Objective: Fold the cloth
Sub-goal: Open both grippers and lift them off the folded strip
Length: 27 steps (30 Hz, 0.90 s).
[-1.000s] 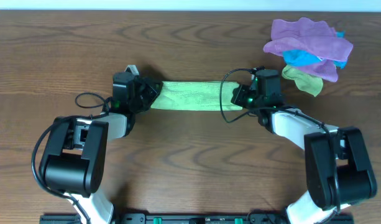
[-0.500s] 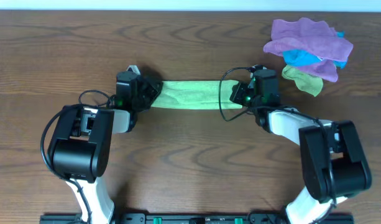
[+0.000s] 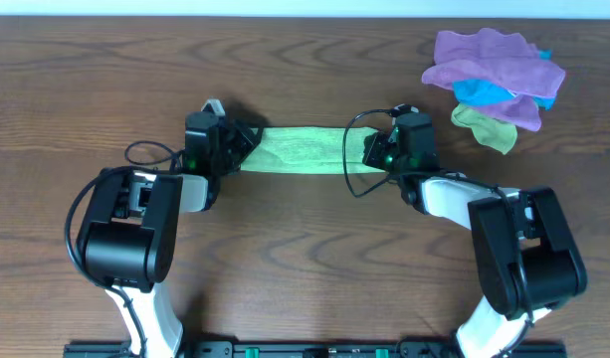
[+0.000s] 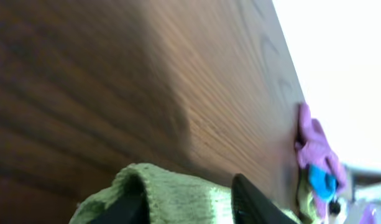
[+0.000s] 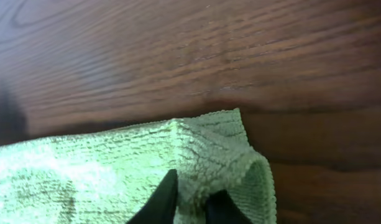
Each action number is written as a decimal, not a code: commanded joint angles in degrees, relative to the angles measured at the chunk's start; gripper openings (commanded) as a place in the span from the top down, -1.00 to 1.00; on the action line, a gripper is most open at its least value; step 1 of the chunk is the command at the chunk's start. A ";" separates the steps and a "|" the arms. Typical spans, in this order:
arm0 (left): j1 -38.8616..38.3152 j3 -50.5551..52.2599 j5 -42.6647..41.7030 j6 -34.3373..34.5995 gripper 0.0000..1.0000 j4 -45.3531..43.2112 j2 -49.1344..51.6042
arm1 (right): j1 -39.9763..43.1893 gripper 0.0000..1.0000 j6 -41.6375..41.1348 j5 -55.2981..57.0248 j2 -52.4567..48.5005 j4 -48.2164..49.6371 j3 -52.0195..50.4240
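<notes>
The lime-green cloth point(image 3: 300, 149) is stretched as a narrow band between my two grippers at the middle of the table. My left gripper point(image 3: 237, 147) is opening at the cloth's left end; in the left wrist view the cloth point(image 4: 196, 199) bunches between the two fingers point(image 4: 190, 205). My right gripper point(image 3: 369, 151) is just starting to open at the right end; in the right wrist view the fingers point(image 5: 190, 199) are at a folded edge of the cloth point(image 5: 84, 174). The white tag is not visible.
A heap of purple point(image 3: 494, 65) and blue point(image 3: 484, 92) cloths with a duller green scrap point(image 3: 484, 126) lies at the back right, also seen in the left wrist view point(image 4: 317, 162). A black cable point(image 3: 349, 159) loops beside the right gripper.
Both grippers have moved a little toward the back of the table with the cloth between them. The right gripper has shifted left, so the band is shorter.
</notes>
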State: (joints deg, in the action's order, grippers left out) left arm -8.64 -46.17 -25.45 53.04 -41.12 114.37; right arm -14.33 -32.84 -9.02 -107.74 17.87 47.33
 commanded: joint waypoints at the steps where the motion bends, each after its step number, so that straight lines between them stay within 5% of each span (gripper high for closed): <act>1: 1.22 -0.90 -1.95 -2.03 -0.12 -1.73 0.57 | -0.37 0.66 0.09 -0.22 0.55 -0.11 1.01; 5: 3.56 -0.90 -5.46 -2.47 -0.40 -3.41 0.11 | -0.33 0.21 0.09 -0.22 3.52 -2.58 1.01; 7: 4.85 -0.90 -7.87 -2.47 -0.53 -3.61 -0.31 | -0.33 -0.32 0.09 -0.22 5.73 -4.87 1.01; 8: 5.46 -0.90 -9.01 -2.49 -0.60 -3.65 -0.52 | -0.33 -0.42 0.09 -0.22 6.95 -6.14 1.01; 13: 7.23 -0.92 -13.22 -1.42 -0.95 -3.72 -1.57 | -0.33 -0.50 0.09 -0.20 13.14 -12.37 1.01; 27: 11.56 -0.94 -18.93 0.72 -0.91 0.57 -6.14 | -0.37 -0.54 -0.59 -0.48 24.63 -28.15 1.01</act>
State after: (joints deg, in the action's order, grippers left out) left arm 0.84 -46.33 -43.18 54.17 -41.56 110.93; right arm -14.33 -33.06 -9.39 -84.84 -9.74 47.75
